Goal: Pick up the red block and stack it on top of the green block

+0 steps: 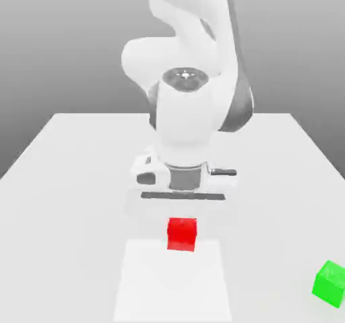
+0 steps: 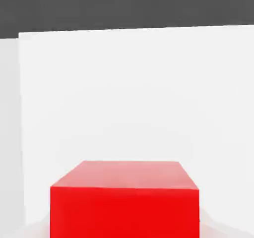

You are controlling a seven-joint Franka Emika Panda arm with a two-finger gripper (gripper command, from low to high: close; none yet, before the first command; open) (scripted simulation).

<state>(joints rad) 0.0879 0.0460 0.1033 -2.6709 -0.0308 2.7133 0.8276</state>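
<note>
Exterior view: your gripper (image 1: 182,233) holds the red block (image 1: 182,234) by the white square's (image 1: 172,281) edge; the green block (image 1: 330,284) sits at the exterior view's right. Lift straight up before crossing. Hand view: pale fingers flank red; keep the grip steady.

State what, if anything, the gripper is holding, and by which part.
The red block, held by two opposite sides, between the fingers. How high they grip is unclear.
</note>
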